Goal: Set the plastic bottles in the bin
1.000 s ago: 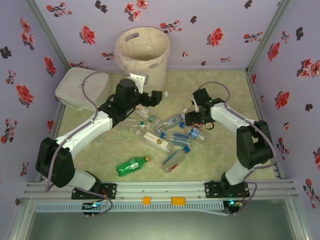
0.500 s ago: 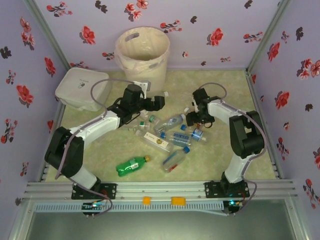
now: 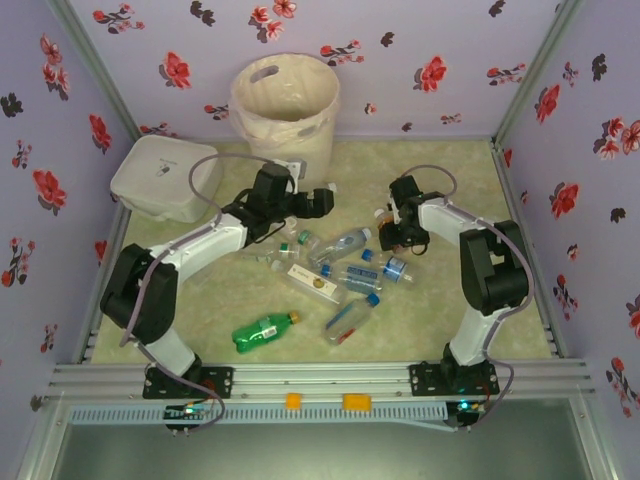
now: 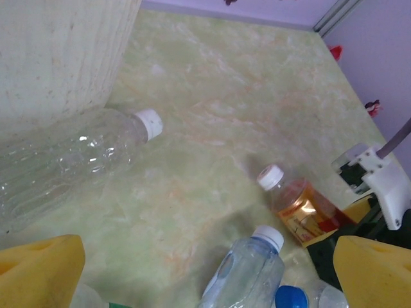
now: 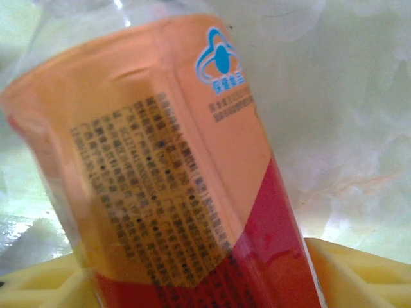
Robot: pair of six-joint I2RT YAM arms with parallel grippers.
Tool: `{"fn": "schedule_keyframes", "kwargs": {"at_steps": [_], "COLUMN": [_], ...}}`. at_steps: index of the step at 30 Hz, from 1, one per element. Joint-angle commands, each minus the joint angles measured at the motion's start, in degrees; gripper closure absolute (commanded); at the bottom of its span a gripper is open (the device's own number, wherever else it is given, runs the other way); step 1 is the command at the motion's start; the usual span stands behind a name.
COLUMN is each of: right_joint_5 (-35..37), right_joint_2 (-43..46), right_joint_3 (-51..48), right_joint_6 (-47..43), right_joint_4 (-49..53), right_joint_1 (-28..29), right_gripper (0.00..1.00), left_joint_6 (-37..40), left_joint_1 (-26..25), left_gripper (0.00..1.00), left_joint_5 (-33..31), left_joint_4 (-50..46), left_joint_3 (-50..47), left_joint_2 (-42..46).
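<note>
Your right gripper [image 3: 393, 236] has narrowed its jaws around the orange-and-red-labelled clear plastic bottle [image 5: 173, 179] lying on the surface [image 3: 430, 310], grip unconfirmed, well apart from the tall cream plastic bin [image 3: 300, 135]; left gripper [image 3: 320, 198] jaws stand wide open, empty.

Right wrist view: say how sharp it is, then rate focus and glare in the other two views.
Right wrist view: the orange-and-red labelled bottle sits so close that its print is soft, and the table behind is washed out. Left wrist view: mid-frame is crisp, glints on the clear bottle, yellow gripper pads blurred. Top external view: even, soft light, faint shadows on the table.
</note>
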State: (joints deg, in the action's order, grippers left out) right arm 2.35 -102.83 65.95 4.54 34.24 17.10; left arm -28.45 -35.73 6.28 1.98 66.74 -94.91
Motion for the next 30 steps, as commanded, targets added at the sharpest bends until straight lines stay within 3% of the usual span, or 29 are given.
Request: {"fn": "schedule_keyframes", "kwargs": {"at_steps": [1, 11, 17, 24, 30], "right_joint_5": [-0.17, -1.91, -4.57, -7.26, -10.70], "right_joint_2": [0.05, 1.60, 4.95, 10.88, 16.99], "right_joint_3": [-0.06, -1.62, -3.94, -4.80, -4.71], "right_joint_6": [-0.05, 1.67, 4.36, 6.64, 8.24], "right_joint_4": [-0.79, -2.85, -6.61, -10.22, -13.31], "right_joint_1": [-0.62, -1.48, -2.98, -4.95, -5.24], "right_gripper": [0.35, 0.50, 0.54, 0.56, 0.57], "left_joint_6": [-1.01, -0.91, -1.83, 2.74, 5.76], "left_joint_1": [-0.03, 1.14, 2.06, 2.24, 2.24], "left_gripper": [0.00, 0.00, 0.00, 0.00, 0.00], "left_joint_5": [0.74, -0.23, -3.00, -6.64, -12.27], "left_joint_4": [-1.41, -3.13, -3.31, -9.16, -8.60], "left_joint_3": [1.73, 0.64, -0.78, 0.20, -4.75], "left_joint_2": [-0.70, 0.61, 1.81, 1.27, 4.16]}}
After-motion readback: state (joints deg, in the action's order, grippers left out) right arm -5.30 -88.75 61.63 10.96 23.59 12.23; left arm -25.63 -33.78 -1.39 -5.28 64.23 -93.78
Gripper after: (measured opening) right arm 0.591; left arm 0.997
